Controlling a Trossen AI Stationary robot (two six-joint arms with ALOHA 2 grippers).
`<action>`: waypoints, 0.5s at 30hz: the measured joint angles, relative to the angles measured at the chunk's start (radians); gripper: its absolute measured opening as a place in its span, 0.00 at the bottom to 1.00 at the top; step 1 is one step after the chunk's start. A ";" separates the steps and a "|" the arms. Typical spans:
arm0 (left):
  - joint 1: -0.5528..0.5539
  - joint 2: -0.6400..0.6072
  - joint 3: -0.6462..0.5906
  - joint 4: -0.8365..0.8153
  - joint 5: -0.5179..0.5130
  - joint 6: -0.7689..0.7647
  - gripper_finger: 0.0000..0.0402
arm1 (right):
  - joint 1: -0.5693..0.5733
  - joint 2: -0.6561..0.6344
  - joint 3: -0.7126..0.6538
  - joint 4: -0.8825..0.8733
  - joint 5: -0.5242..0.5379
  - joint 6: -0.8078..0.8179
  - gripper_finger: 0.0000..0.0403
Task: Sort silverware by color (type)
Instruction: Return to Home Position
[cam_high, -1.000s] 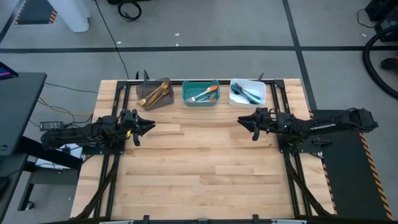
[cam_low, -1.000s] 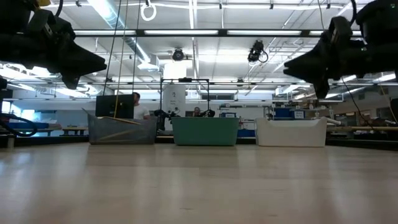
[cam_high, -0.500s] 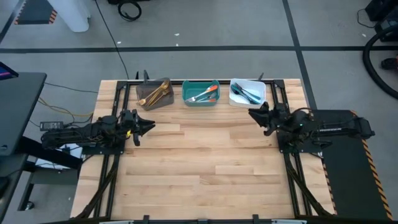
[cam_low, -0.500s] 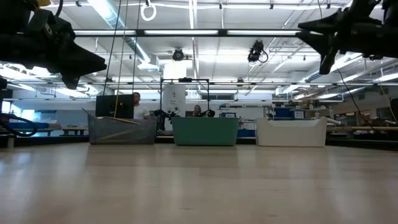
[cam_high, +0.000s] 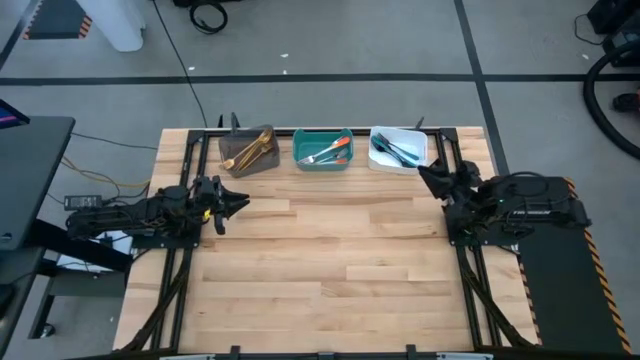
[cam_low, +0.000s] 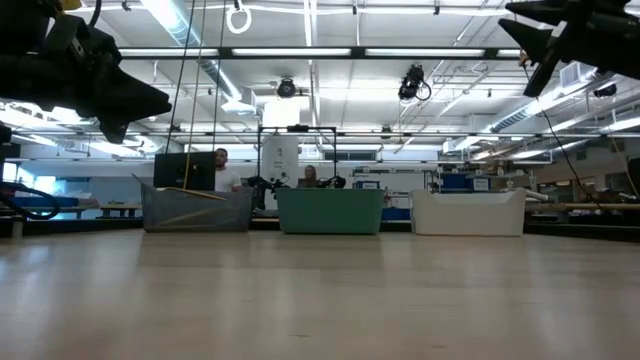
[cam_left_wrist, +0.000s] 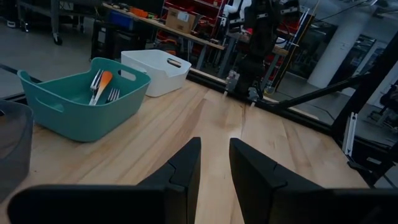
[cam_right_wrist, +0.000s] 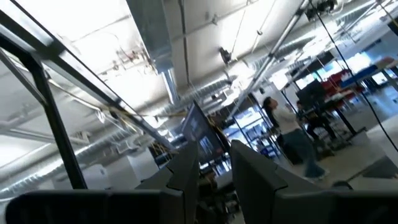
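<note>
Left wrist view, left tool (cam_left_wrist: 214, 148) slightly parted, teal bin (cam_left_wrist: 74, 121) with forks (cam_left_wrist: 99, 87), right tool (cam_right_wrist: 214, 150) parted, facing ceiling (cam_right_wrist: 155, 37).

From the high view, the silverware (cam_high: 322, 152) is hard to count exactly but can be told apart by color. In the low view, the walls of the teal bin (cam_low: 330, 212) and white bin (cam_low: 468, 213) hide their contents. The frame's edges cut off the left gripper (cam_low: 140, 115) at upper left and the right gripper (cam_low: 525, 45) at upper right. The left wrist view's left edge cuts the brown bin (cam_left_wrist: 9, 155). A person (cam_right_wrist: 289, 134) at right of the right wrist view is blurred.
</note>
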 joint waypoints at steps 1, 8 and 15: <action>0.000 0.000 0.000 0.000 0.000 0.000 0.23 | 0.000 -0.008 0.000 0.001 0.000 0.000 0.25; 0.000 0.000 0.000 0.000 0.000 0.000 0.23 | 0.000 -0.049 0.000 -0.002 0.000 0.000 0.25; 0.000 0.000 0.000 0.000 0.000 0.000 0.23 | 0.000 -0.123 0.000 -0.001 0.000 0.000 0.25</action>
